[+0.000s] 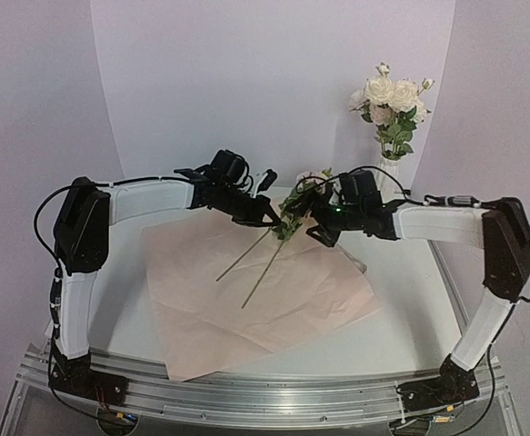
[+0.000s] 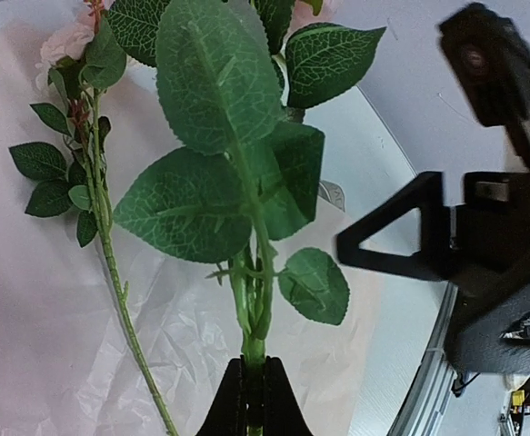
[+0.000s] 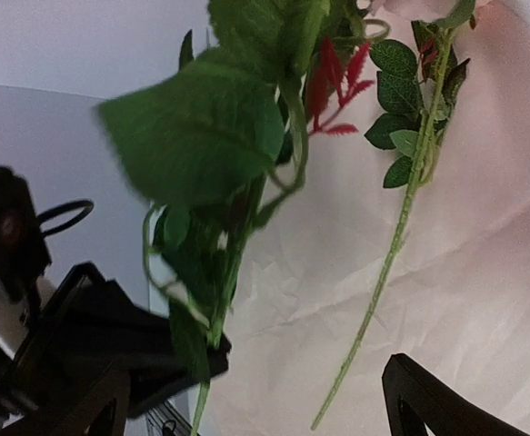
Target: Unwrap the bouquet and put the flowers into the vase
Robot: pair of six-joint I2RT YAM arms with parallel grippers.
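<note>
Top external view: the wrapping paper [image 1: 274,309] lies spread flat on the bench [image 1: 410,327] at centre frame, so I judge the unwrapping done. The vase [image 1: 389,173] stands at upper right, well apart from the paper, with white blooms [image 1: 392,95] in it. The remaining flowers [image 1: 299,195] sit between the two arms above the paper's upper edge.

Left gripper [image 1: 266,214]: clenched on a leafy stem [image 2: 251,309]. The left wrist view shows both fingers pinched hard on the thin green stalk just below its lowest leaves.

Right gripper [image 1: 322,229]: released, jaws spread wide and holding nothing, just beside the foliage. In the right wrist view a second stem [image 3: 383,263] lies on the paper ahead of it.

Handling, in my judgement:
- The stems look light, long and thin. They will likely flex and swing if held at one end.
- Leaves and blooms look soft and easily crushed, so I keep the fingers off them.
- I would take hold on the bare stalk below the leaves.
- The stalk is narrow and smooth, so it may twist in the pinch.
- The vase looks tall and slim, so a sideways knock could tip it.
</note>
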